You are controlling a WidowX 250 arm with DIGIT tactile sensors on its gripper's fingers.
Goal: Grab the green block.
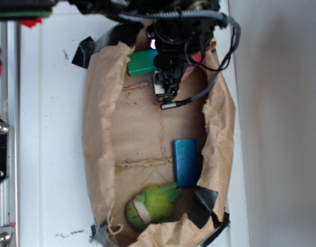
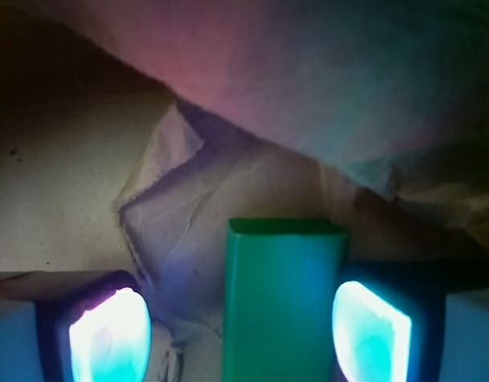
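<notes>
i've got the gripper [image 2: 240, 322] straddling the flat smooth green block [image 2: 283, 298], which lies at the top end of the crumpled brown paper bag [image 1: 142, 128] on the white counter [image 1: 55, 128]. fingers [image 2: 109, 338] are apart: the right one sits against the block, the left has a gap, so i judge closing should seat it. the blue rectangular block [image 1: 185, 162] and fuzzy lime plush toy [image 1: 150, 205] sit well apart.

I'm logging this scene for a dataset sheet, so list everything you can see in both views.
green block: 1, mid-green, top of the bag, between the fingers
blue block: 1, blue, right side of the bag
plush toy: 1, fuzzy lime green, bottom of the bag
paper bag: 1, brown, crumpled, lying open on the table
black tape: several pieces, black, at the bag's corners
table: 1, white, under the bag
gripper: 1, open, glowing pads astride the green block
</notes>
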